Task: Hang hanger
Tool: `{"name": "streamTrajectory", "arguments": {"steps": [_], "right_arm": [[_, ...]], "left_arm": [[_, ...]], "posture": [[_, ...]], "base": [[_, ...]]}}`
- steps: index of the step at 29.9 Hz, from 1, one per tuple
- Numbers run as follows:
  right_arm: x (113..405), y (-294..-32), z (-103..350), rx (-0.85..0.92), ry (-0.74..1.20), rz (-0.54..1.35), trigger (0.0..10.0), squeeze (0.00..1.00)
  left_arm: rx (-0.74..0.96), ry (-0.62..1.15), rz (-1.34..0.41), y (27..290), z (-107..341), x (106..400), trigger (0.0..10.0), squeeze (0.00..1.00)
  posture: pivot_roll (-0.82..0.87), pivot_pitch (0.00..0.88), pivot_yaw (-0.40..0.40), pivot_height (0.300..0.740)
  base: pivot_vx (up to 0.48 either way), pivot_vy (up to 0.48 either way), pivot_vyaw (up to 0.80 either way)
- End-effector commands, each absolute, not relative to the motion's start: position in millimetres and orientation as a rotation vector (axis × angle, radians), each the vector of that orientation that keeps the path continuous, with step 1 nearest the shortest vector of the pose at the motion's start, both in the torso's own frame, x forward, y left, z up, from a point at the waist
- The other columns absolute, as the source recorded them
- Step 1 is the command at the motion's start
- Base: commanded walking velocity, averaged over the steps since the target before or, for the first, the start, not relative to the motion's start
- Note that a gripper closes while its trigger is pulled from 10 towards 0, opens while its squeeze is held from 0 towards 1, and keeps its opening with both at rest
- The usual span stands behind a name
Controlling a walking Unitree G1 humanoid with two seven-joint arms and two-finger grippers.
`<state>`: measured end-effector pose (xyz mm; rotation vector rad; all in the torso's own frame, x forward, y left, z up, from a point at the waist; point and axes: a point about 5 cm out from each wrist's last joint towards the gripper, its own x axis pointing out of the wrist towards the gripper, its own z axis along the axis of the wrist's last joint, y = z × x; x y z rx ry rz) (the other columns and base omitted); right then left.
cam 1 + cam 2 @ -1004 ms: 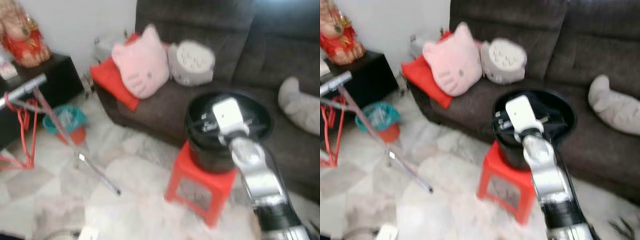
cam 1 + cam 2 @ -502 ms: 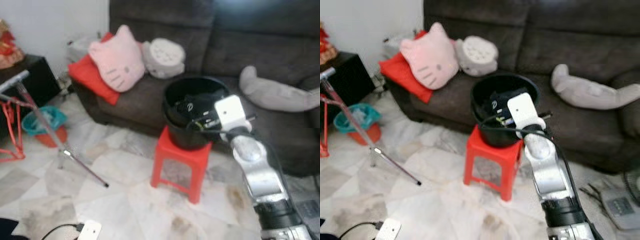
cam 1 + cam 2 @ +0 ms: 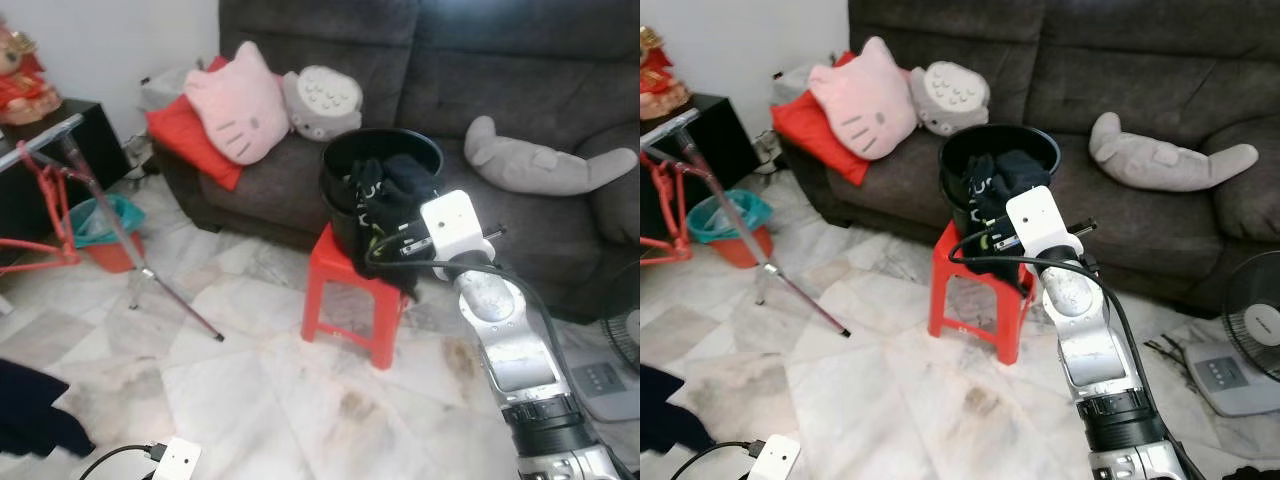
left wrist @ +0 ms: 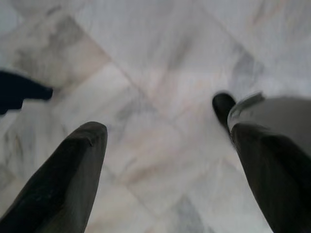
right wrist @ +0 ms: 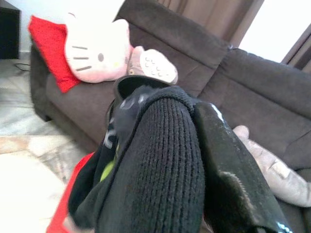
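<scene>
Soft even daylight; head views sharp, wrist views blurred close up

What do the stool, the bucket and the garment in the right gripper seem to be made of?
Stool: probably moulded plastic, with an even glossy red surface. Bucket: likely plastic too, smooth black with a thin rim. Garment: a dark knit, with ribbed rows of stitches visible; the right gripper is shut on it.

The right gripper's fingertips are buried in the black garment (image 5: 155, 160). The silver drying rack (image 3: 40, 205) is cut off at the frame edge.
</scene>
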<state>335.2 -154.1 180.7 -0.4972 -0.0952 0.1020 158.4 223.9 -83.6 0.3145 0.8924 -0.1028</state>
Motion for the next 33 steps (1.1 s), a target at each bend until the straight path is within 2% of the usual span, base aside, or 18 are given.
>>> {"name": "streamTrajectory", "arguments": {"steps": [1, 21, 33], "right_arm": [[335, -152, 190, -0.497, -0.135, 0.111, 10.0, 0.0], [335, -151, 181, -0.48, -0.119, 0.127, 10.0, 0.0], [333, -162, 137, -0.436, 0.028, 0.084, 10.0, 0.0]], "left_arm": [[0.307, 0.905, -0.098, 225, -85, 154, 10.0, 0.0], [0.307, 0.907, -0.099, 223, -86, 154, 10.0, 0.0], [0.297, 0.901, -0.09, 224, -85, 155, 10.0, 0.0]], "posture": [[-0.12, 0.0, 0.043, 0.74], [-0.11, 0.0, 0.039, 0.74], [-0.1, 0.0, 0.039, 0.74]], "base": [[-0.307, 0.0, 0.0], [-0.311, 0.0, 0.0], [0.0, 0.0, 0.0]]}}
